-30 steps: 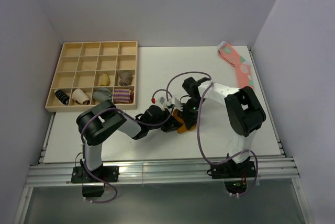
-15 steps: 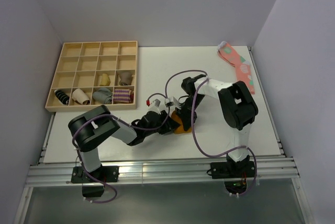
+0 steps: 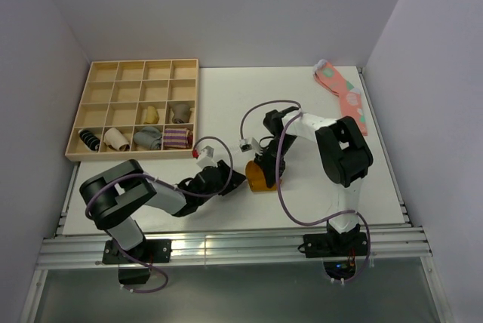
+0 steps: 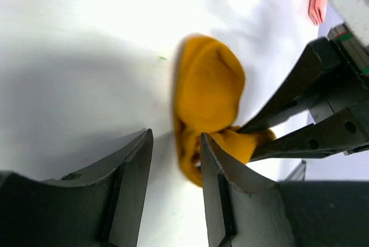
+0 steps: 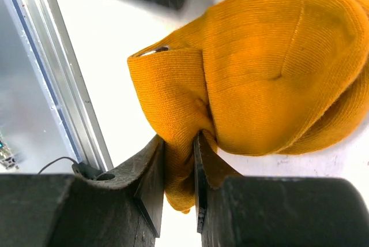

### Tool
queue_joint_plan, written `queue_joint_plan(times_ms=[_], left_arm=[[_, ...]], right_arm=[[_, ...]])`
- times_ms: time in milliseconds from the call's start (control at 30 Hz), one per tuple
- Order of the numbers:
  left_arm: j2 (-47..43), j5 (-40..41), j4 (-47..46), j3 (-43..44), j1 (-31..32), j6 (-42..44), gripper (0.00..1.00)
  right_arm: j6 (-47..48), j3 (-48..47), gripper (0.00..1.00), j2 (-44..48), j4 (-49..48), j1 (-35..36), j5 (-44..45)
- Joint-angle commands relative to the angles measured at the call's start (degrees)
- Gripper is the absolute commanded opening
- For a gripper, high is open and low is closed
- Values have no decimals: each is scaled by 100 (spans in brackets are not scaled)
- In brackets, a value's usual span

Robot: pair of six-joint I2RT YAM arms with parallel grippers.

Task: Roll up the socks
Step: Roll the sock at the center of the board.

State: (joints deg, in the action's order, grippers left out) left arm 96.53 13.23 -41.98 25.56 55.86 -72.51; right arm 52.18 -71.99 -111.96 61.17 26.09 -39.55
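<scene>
Mustard-orange sock pinched in the right fingers; left fingers spread open beside it.

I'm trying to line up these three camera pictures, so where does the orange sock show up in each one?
Top external: the orange sock lies near the centre, slightly below the middle.
Left wrist: the orange sock sits mid-frame, slightly right of centre.
Right wrist: the orange sock fills the upper right.
Shared landmark: the right gripper, shut on the sock's fold in every view.
</scene>
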Motion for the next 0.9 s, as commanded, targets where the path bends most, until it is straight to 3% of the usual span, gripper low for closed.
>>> queue_joint_plan(times_ms=[0,233,500,733,867], left_arm=[[-73,680,815,-472,-5,236,46],[-170,944,339,-342,347,1475,44],[-109,814,-1161,-622,778,2601,42],[498,680,-788,-78,787,2778,37],[770,751,-356,352,787,2672,29]], right_arm=[[-121,44,6,-141,27,-69,598],[-217,-271,6,-405,211,-51,747],[-323,-482,7,-432,413,116,774],[-393,-746,7,-458,659,318,809],[-420,-764,7,-511,686,362,826]])
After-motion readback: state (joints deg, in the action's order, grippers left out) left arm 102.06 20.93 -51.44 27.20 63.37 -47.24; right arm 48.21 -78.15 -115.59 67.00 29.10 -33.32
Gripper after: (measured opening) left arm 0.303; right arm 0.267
